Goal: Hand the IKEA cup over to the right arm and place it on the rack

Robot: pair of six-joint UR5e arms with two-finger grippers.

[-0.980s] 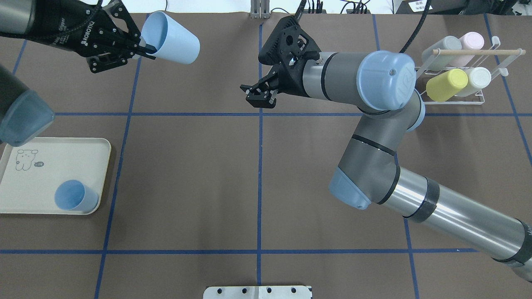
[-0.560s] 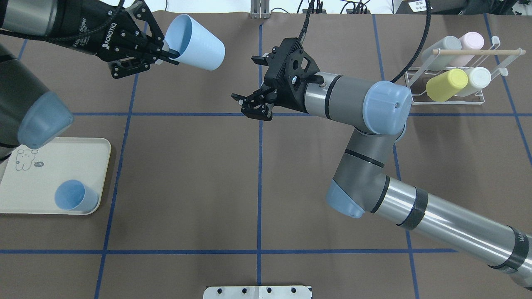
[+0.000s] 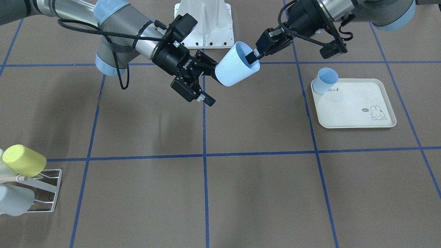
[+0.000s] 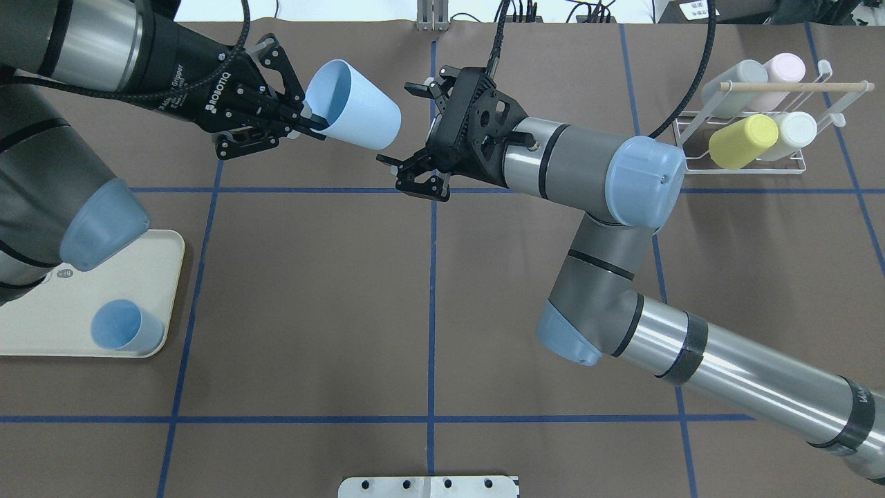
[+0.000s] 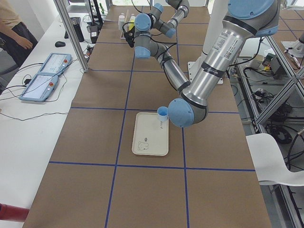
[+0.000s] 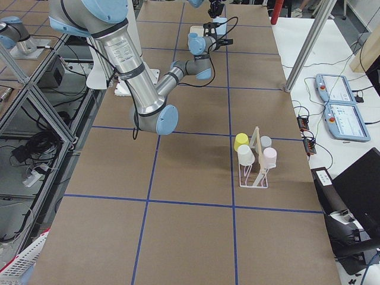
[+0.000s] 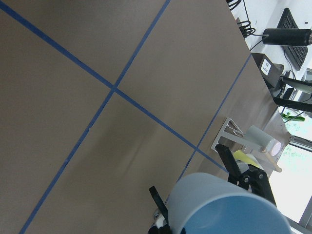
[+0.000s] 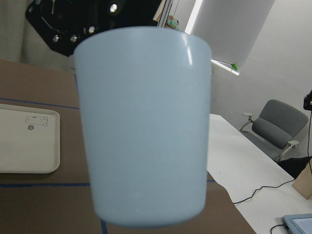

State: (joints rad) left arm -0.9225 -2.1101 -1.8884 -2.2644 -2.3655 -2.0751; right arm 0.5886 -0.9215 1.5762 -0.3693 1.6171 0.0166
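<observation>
Two robot arms point(image 4: 588, 159) point(image 4: 90, 48), two pale blue cups point(image 4: 359, 117) point(image 4: 128, 328), one cream tray point(image 4: 41, 325), one white wire rack point(image 4: 795, 86), four pastel cups point(image 4: 743, 140) point(image 4: 792, 135) point(image 4: 736, 86) point(image 4: 785, 69) on it.

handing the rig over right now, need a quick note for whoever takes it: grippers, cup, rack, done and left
Left gripper: shut on the pale blue cup by its rim, in the air.
Right gripper: open, at the cup's base, not gripping yet.
Rack: robot's far right, four cups on it.
Done: cup lifted and presented.
Left: right gripper takes it, left releases, cup goes on rack.
A second blue cup stands on the tray.
</observation>
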